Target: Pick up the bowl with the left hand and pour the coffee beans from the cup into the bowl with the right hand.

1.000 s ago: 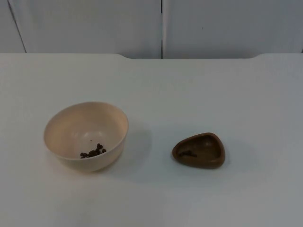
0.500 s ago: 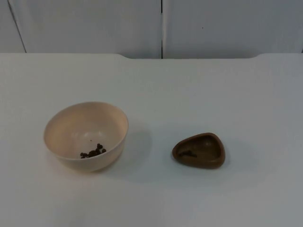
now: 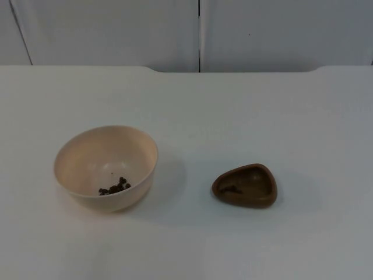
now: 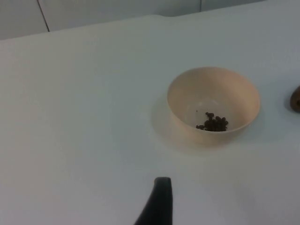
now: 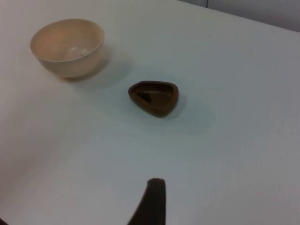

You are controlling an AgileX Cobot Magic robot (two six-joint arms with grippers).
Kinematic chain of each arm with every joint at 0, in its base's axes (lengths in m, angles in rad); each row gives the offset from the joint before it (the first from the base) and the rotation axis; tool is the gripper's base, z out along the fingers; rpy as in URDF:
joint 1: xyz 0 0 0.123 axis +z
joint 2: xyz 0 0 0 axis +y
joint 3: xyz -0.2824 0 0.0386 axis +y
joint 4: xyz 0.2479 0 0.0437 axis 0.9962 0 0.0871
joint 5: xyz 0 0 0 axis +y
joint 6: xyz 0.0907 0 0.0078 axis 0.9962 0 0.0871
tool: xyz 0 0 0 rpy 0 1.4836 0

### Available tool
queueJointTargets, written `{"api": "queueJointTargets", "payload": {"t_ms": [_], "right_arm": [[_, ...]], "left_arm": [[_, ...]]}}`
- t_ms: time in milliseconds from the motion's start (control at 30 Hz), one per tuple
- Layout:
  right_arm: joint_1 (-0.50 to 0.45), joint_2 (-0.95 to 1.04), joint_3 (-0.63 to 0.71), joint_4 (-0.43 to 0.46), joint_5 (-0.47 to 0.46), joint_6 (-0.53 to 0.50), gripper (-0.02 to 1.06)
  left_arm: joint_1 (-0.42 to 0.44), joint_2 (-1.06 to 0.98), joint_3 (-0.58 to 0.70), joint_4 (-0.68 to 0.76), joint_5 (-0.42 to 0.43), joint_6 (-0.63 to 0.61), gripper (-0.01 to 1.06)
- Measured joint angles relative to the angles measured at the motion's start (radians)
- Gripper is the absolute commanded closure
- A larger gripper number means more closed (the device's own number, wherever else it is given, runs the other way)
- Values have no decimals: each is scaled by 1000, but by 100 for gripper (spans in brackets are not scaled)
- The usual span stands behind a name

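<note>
Two vessels stood well apart on the white table (image 3: 245,105): the cream bowl (image 3: 106,168) holding coffee beans (image 3: 115,187) and the brown cup (image 3: 245,186) (nearly empty). The pour looked done. Neither the left gripper (image 4: 157,201) nor the right gripper (image 5: 150,201) held anything; the right one's fingers were partly open, and whether the left one's fingers were apart I could not tell.

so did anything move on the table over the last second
Nothing visibly changed. The bowl with its few coffee beans and the brown cup sit apart on the white table, exactly where they were.
</note>
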Motion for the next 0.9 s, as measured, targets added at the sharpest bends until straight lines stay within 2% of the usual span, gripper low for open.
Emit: {"api": "queueJointTargets", "payload": {"t_ms": [33,100,167,233,400,633,900], "right_arm": [[0,0,0,0,0,0,27],[0,0,0,0,0,-7,21],[0,0,0,0,0,-7,9],[0,0,0,0,0,-7,-1],[0,0,0,0,0,-7,-1],[0,0,0,0,0,-7,-1],[0,0,0,0,0,-7,-1]], "left_arm": [[0,0,0,0,0,0,22],[0,0,0,0,0,0,10],[0,0,0,0,0,0,0],[0,0,0,0,0,0,0],[0,0,0,2,0,-7,0],[0,0,2,60,0,-84,0],[0,0,1,66,0,-88,0]]}}
